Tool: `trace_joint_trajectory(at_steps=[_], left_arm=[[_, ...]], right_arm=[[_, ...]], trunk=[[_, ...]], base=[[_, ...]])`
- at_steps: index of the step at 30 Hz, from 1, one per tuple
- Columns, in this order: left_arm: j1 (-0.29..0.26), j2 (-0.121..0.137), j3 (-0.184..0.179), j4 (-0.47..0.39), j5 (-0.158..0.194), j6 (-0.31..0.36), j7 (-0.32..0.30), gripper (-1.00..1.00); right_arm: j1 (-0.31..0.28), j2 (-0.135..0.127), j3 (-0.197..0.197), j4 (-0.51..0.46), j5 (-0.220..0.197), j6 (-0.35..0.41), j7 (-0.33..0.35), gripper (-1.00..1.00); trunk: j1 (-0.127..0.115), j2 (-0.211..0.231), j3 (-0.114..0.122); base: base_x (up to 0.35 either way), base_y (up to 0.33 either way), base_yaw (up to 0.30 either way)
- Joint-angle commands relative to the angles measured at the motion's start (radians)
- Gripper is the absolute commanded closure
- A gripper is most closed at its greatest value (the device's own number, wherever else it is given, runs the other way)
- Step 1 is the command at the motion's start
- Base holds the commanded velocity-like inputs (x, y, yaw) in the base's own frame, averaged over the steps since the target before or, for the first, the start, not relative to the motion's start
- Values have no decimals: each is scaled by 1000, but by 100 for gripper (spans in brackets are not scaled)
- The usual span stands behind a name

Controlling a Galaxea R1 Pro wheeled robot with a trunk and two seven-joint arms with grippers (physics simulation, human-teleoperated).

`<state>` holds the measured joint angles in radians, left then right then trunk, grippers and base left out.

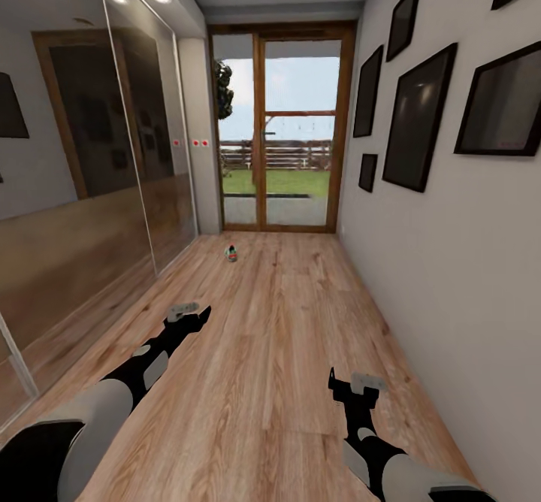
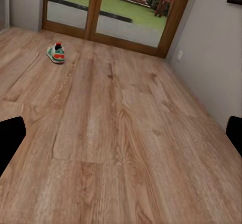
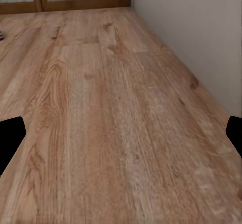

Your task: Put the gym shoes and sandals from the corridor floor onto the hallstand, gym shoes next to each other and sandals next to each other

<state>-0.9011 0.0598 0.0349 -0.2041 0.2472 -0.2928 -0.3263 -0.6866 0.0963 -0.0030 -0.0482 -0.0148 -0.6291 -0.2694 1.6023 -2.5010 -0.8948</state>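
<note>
One gym shoe lies on the corridor floor far ahead, close to the glass door; it is cream-white with green and red accents. The left wrist view shows the same gym shoe on its own, well beyond the fingers. My left gripper hovers low over the planks at the left, open and empty, with its fingers spread wide. At the lower right, my right gripper is also open and empty, its fingers far apart. The sandals and the hallstand are out of view.
Tall mirrored sliding doors line the left side. A wood-framed glass door closes the far end. The white right wall, close to my right arm, carries several black picture frames.
</note>
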Motion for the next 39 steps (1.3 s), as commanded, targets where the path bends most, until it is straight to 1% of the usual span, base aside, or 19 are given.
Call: trace_joint_trajectory(at_steps=[1, 18, 25, 26, 29, 30, 31, 32, 35, 37, 39], left_arm=[[-1, 0, 3, 2, 6, 0, -8, -100], [-1, 0, 3, 2, 7, 0, -8, -100], [-1, -1, 3, 2, 7, 0, -8, -100], [-1, -2, 3, 2, 7, 0, -8, -100], [-1, -3, 3, 2, 6, 0, -8, -100], [-1, -3, 2, 2, 6, 0, -8, -100], [-1, -3, 3, 2, 6, 0, -8, -100], [-1, -3, 3, 2, 6, 0, -8, -100], [-1, -3, 3, 2, 7, 0, -8, -100], [-1, -2, 3, 2, 7, 0, -8, -100], [-1, -2, 3, 2, 7, 0, -8, -100]], right_arm=[[-1, 0, 1, 1, -1, -3, -2, -100], [-1, 0, 0, 1, -8, -10, -4, -100], [-2, 0, -3, -7, -4, 9, -3, -100], [-4, 0, -4, -19, -2, 73, -3, -100], [-5, 0, -4, -50, -1, 168, -3, -100], [-5, 0, -4, -125, -1, 334, -2, -100], [-5, 0, -4, -147, -1, 374, -2, -100], [-5, 0, -3, -192, -1, 445, -1, -100], [-5, 0, -1, -246, -1, 523, -1, -100], [-5, 0, 3, -297, 0, 590, -1, -100], [-5, 0, 4, -302, 0, 597, -1, -100]], trunk=[[0, 0, -1], [0, 0, -1], [0, 0, -1], [0, 0, -1], [0, 0, -1], [0, 0, -1], [0, 0, -1], [0, 0, -1], [0, 0, -1], [0, 0, -1], [0, 0, -1]], base=[[346, -102, 0], [346, -102, 0], [346, -102, 0], [346, -102, 0], [346, -102, 0], [346, -102, 0], [346, -102, 0], [346, -102, 0], [346, -102, 0], [346, -97, 0], [347, -78, 0]])
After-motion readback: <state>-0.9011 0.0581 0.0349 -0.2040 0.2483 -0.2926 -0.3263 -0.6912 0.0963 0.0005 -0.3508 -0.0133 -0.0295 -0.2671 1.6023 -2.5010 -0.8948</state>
